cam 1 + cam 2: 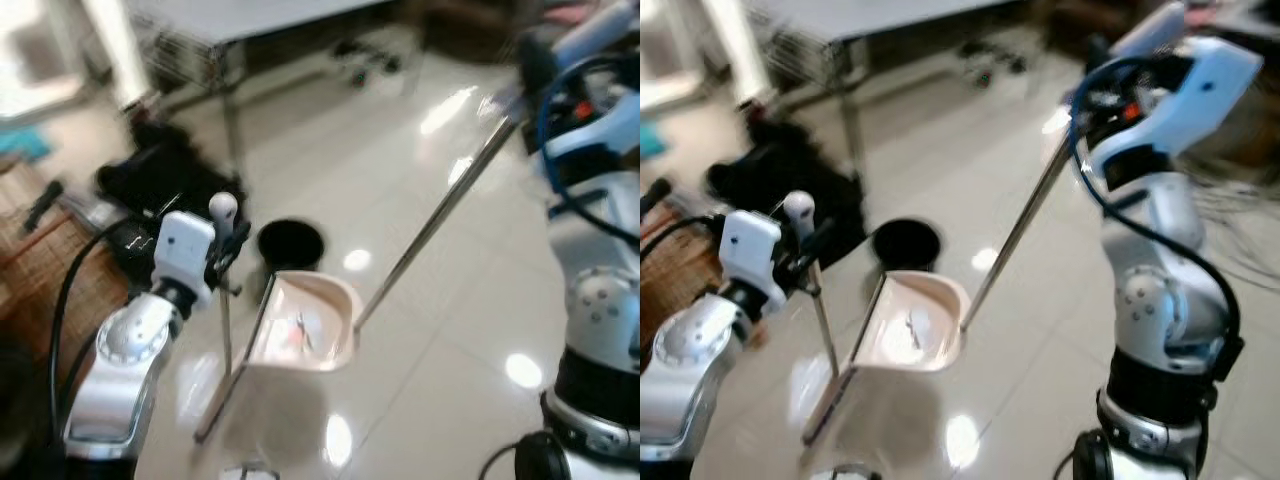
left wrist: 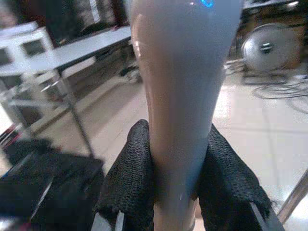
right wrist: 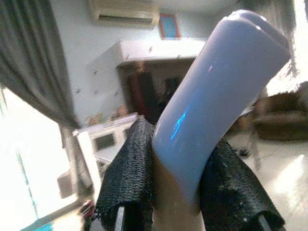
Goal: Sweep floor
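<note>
My left fingers (image 2: 137, 183) are closed tight around the pale handle (image 2: 185, 96) of the broom (image 1: 305, 325), one black pad on each side of it with no gap showing. From my head I see that handle's rounded white tip (image 1: 222, 208) standing just above my left gripper (image 1: 228, 250), and its thin rod runs down from my fingers to the broom head by the open edge of the cream dustpan, which sits low over the glossy tiled floor (image 1: 450, 330) just beside and below my left gripper. A few small scraps (image 1: 300, 330) lie inside the pan.

My right fingers (image 3: 130, 168) are likewise shut around the curved, bluish-white grip (image 3: 216, 82) of the dustpan, pressed against both sides of it. My right gripper (image 1: 1095, 100) is raised high, and the dustpan's long metal pole (image 1: 1015, 235) slants down from it to the pan, its lower end meeting the pan's rim; whether the broom's bristles touch the floor I cannot tell.

Beyond the dustpan, just past my left fingers, stands a round black bin (image 1: 290, 242). Farther out are a dark bag (image 1: 165, 175) on the floor and a grey table (image 1: 250, 20) with thin metal legs.
</note>
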Robot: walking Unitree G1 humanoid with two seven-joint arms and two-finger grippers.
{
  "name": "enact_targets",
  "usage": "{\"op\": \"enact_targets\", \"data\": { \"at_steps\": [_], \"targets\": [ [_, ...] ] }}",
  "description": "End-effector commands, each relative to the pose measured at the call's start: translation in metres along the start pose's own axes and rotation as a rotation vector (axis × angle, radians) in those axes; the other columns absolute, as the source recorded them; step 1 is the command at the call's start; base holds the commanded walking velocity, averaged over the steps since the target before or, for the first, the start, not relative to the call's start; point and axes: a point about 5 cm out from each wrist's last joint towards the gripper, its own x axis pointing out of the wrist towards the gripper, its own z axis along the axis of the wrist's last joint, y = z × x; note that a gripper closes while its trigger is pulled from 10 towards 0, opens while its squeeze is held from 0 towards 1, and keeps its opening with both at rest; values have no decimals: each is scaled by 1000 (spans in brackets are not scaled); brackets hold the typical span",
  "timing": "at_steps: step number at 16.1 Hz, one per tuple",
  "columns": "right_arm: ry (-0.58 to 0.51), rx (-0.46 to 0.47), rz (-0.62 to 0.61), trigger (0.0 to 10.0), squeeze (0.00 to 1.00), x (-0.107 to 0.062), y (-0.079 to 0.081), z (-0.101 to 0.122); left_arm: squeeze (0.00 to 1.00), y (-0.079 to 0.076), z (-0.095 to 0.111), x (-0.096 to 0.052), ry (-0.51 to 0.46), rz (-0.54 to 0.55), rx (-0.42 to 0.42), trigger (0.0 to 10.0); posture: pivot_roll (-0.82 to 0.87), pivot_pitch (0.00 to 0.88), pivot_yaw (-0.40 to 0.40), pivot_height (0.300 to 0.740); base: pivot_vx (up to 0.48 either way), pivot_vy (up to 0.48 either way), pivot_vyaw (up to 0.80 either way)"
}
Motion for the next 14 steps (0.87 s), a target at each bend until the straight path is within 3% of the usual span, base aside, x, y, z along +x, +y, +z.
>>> {"op": "enact_targets", "data": {
  "at_steps": [1, 14],
  "targets": [
    [-42, 20, 6, 10000, 0, 2, 2, 10, 0, 0, 10, 3, -35, -4, 14, 10000, 40, 77, -44, 740, 300, 0, 0],
    [-84, 12, 14, 10000, 0, 9, 1, 20, 0, -2, 8, 5, -29, -3, 7, 10000, 33, 69, -44, 740, 300, 0, 0]
  ]
}}
